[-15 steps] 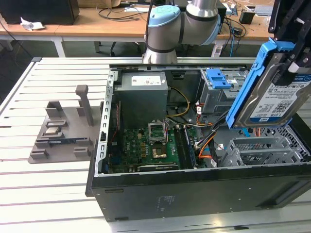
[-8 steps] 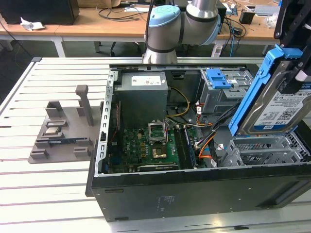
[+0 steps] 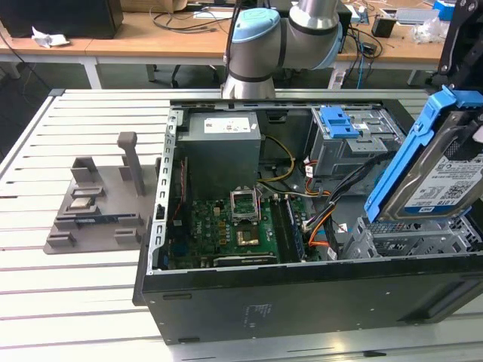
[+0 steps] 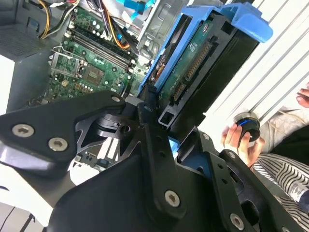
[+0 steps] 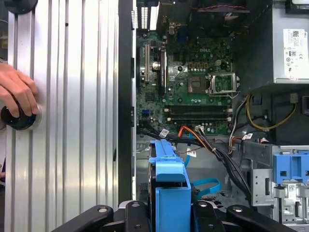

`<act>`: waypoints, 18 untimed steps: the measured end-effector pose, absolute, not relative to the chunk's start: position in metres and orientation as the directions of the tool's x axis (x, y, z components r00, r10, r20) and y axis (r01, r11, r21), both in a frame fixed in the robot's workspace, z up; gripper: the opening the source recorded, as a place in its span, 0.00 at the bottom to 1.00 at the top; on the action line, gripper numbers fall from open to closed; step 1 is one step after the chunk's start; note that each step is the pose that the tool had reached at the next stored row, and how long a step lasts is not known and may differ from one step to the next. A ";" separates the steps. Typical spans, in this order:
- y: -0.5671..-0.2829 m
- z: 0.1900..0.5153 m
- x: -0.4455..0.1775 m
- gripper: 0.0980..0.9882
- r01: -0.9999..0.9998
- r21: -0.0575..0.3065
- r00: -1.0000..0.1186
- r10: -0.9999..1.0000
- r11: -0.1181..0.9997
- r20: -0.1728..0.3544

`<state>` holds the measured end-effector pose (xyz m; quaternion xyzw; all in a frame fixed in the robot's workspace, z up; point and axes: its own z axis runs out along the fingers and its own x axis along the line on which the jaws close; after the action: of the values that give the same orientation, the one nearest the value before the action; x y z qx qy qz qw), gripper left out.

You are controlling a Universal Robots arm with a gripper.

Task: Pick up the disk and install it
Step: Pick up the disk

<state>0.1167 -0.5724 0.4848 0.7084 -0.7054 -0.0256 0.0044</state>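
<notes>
One step looks done: the gripper (image 4: 163, 122) is clamped on the disk (image 3: 441, 177), holding it tilted above the open computer case (image 3: 302, 302) at the exterior view's right. Still left, I judge: seating it in the metal bay (image 3: 419, 237) beneath.

Disk (image 4: 193, 63) is held tilted in the black gripper (image 4: 166, 121), with 2 fingers (image 4: 147, 108) clamped on its upper end. Green circuit-board side of the disk is seen, with a blue frame (image 4: 241, 19) clipped around it. Beyond the disk, an open computer case is seen with a green motherboard (image 4: 91, 67) and a bundle of coloured cables (image 4: 116, 24). Beside the disk, a white slatted table (image 4: 275, 67) is seen. A black round knob (image 4: 248, 128) on the table is gripped by a person's hand (image 4: 236, 140). A striped sleeve (image 4: 285, 174) is seen nearby.
</notes>
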 end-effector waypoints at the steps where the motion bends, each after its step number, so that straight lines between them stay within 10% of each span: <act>1: -0.572 0.483 0.119 0.30 -0.999 0.043 0.004 -1.000 -0.005 -0.030; 18: -0.572 0.468 0.129 0.30 -0.999 0.043 0.003 -1.000 -0.005 -0.030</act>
<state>0.1289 -0.5724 0.4676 0.7083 -0.7054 -0.0260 0.0047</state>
